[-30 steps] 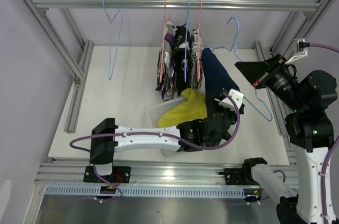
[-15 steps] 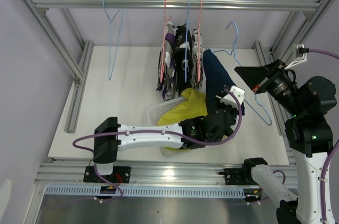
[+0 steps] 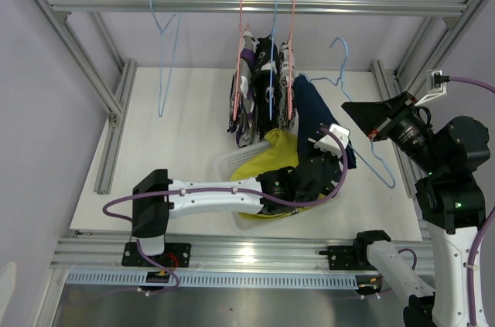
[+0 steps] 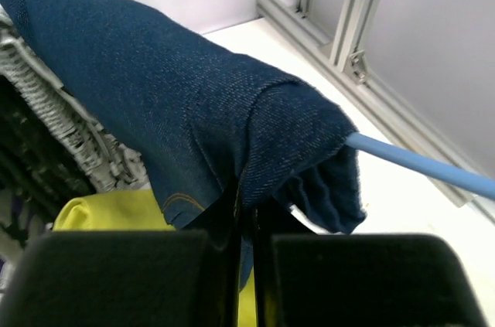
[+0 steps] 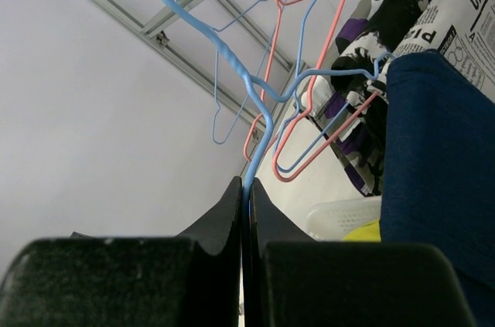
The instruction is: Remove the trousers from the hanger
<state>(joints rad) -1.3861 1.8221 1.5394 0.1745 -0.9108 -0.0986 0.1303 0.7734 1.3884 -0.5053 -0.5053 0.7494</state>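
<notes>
While right fingers [image 5: 230, 207] clamp shut on the blue hanger [image 5: 249, 99] neck to brace it, left fingers [image 4: 232, 223] are pinched shut on a fold of the navy trousers [image 4: 178, 103], prob to drag them off. Trousers draped on hanger bar, mid-right over bench [image 3: 178, 134], above basket [image 3: 226, 163] w/ yellow pair [image 3: 282, 153].

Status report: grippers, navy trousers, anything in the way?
Left gripper shut on navy trousers. Right gripper shut on blue hanger. Trousers draped over its bar, not yet off. Patterned trousers hang close alongside.
</notes>
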